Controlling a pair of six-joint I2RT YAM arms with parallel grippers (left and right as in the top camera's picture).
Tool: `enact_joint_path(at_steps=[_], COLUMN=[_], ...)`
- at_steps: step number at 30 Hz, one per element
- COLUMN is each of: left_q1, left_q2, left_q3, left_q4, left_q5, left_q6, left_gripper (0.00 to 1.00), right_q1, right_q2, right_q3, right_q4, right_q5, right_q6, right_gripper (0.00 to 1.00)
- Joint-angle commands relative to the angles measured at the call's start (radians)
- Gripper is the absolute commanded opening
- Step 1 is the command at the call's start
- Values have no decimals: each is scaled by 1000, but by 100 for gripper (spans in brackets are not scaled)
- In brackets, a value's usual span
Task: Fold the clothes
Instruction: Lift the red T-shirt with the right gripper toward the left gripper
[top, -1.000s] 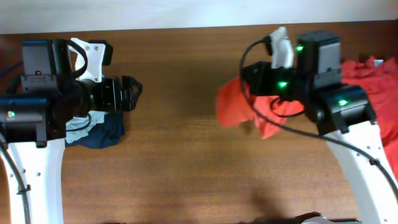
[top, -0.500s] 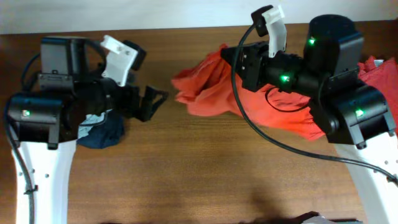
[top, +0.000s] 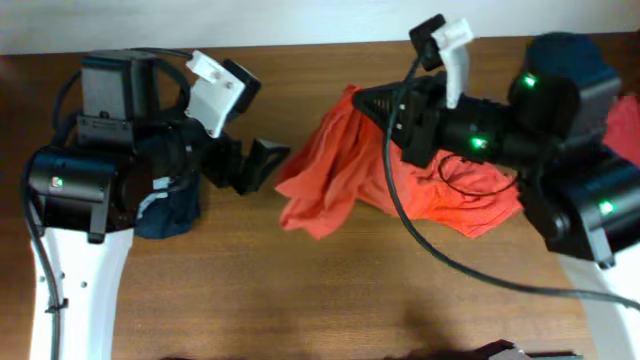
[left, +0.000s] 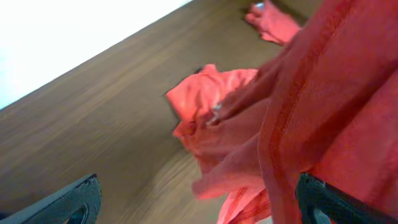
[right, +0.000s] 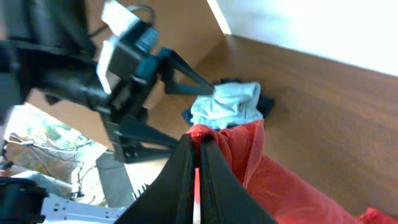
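A red-orange T-shirt (top: 330, 190) hangs bunched over the middle of the table, one corner pinched in my right gripper (top: 362, 100), which is shut on it. In the right wrist view the two black fingers (right: 186, 168) are pressed together on red cloth (right: 273, 180) at the gripper tip (right: 199, 138). My left gripper (top: 262, 165) stands open just left of the shirt's hanging edge. In the left wrist view a fold of the shirt (left: 323, 93) hangs beyond the fingertips of the wide left gripper (left: 199, 208). More red clothes (top: 628, 125) lie at the far right.
A dark blue cloth (top: 170, 215) with a light blue piece (right: 227, 102) on it lies under the left arm. Brown wooden table (top: 300, 290) runs to a white wall at the back. A black cable (top: 400, 215) loops from the right arm across the shirt.
The right gripper has carried the shirt left and forward from the right-hand pile toward the middle, letting it unfurl. The left arm has swung right toward it, still open.
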Motion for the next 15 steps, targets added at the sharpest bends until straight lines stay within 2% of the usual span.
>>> enact_joint_path(at_steps=[1,6,9,15], left_q1=[-50,-90,-103,-102], left_q2=[-7,-6,-6,-13], left_q3=[13,13,13,13], left_q4=[1,-16,-23,-28], left_q5=[30,-27,-39,13], left_q6=[28,28,27,28], left_gripper=[99,99,99,99], right_q1=[10,9,9,9], right_q2=[-36,-55,-60,-66], right_q3=[29,29,32,39], right_q4=[23,42,80,97], right_q5=[-29,-30,48,91], right_q6=[-14,-14,2,5], right_gripper=[4,4,4,4])
